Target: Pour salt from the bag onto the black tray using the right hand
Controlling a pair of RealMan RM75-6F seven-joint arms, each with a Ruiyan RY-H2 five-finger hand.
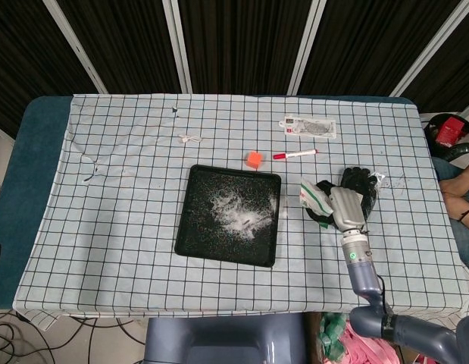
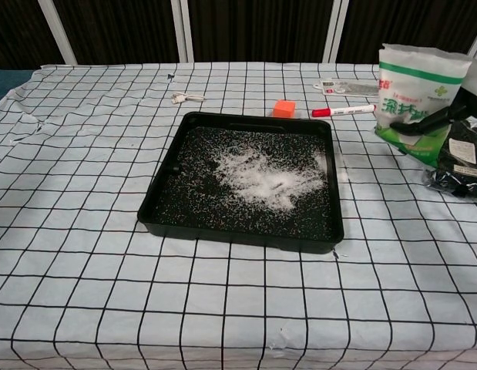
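White salt bag between right-hand fingers

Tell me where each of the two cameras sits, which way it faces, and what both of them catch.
Head view: high above the near table edge, looking steeply down on the black tray; the right arm and right hand show, holding the salt bag.
Chest view: low at the near edge, looking across the table toward the dark curtains; only the right hand shows at the right border.
Shared: tray, salt bag, orange block, red marker, right hand.
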